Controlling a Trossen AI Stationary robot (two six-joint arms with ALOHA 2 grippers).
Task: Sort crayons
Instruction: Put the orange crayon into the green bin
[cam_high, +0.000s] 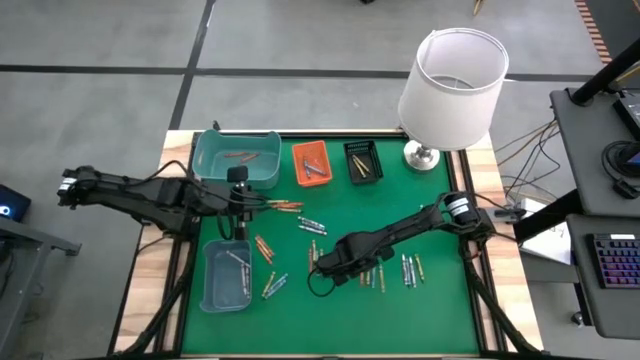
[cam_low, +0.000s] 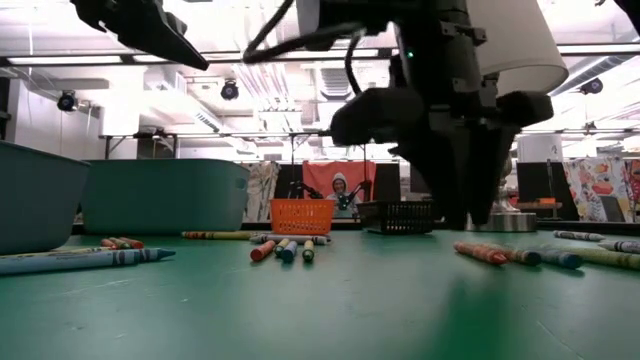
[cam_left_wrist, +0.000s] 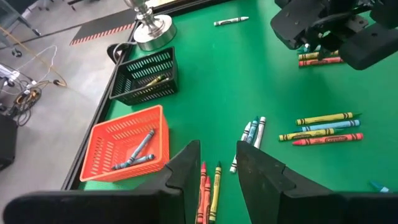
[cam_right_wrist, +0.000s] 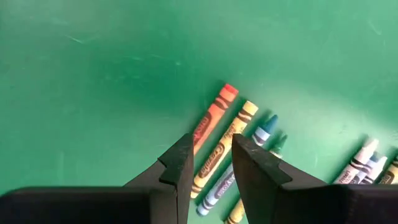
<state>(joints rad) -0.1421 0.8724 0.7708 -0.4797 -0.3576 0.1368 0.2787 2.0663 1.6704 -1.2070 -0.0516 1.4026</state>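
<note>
Sorting under way, with both arms poised over loose crayons on the green table (cam_high: 440, 300). The right gripper (cam_right_wrist: 208, 163) hangs low over a small cluster near the table's middle; its jaws stand apart with nothing between them, straddling a yellow crayon (cam_right_wrist: 224, 149) that lies between an orange crayon (cam_right_wrist: 211, 121) and a blue crayon (cam_right_wrist: 239, 165). The left gripper (cam_left_wrist: 214, 165) hovers near the teal tray (cam_high: 235, 160) at the back, its jaws also apart and empty, above a red crayon (cam_left_wrist: 202, 193) and a yellow-green crayon (cam_left_wrist: 214, 193) lying side by side.

Some sorting appears already done: the orange basket (cam_left_wrist: 102, 140) holds bluish-grey crayons, the black basket (cam_left_wrist: 143, 78) holds a yellowish one, and the teal tray holds reddish ones. A second teal tray (cam_high: 225, 275) at the front left holds a few pale sticks. Many crayons remain scattered between the two arms and to the right of the right gripper. A white-shaded lamp (cam_high: 452, 85) stands at the back right corner.

The step in hand is judged to be a pick. The right gripper would need a short descent and a close on the yellow crayon alone, without catching its touching neighbours, then a carry to the matching container.

Dark print runs along the crayon wrappers, and on some it reads "Crayola"
</note>
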